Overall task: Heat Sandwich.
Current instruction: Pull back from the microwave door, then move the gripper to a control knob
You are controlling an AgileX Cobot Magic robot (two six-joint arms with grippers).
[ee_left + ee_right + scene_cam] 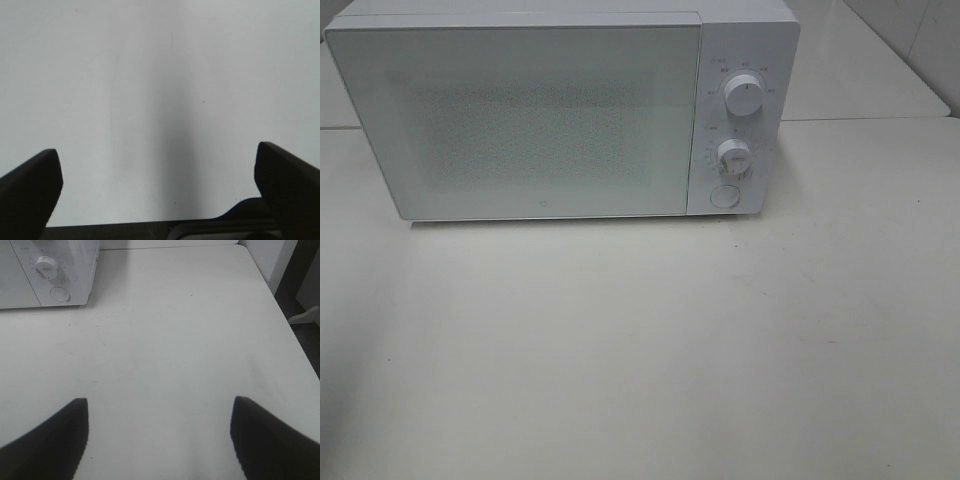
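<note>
Left jaws wide apart and empty; right jaws likewise wide apart, nothing between them.

A white box-shaped microwave oven [560,110] stands upright across the upper left and centre of the high view, resting on a pale tabletop [640,350]. Its wide frosted, speckled door [515,120] is shut and hides the inside. On the control panel at its right end sit two round white knobs, the larger [744,97] above the smaller [732,156], with a round button [724,195] lowest. The right wrist view catches that corner at its upper left.
</note>
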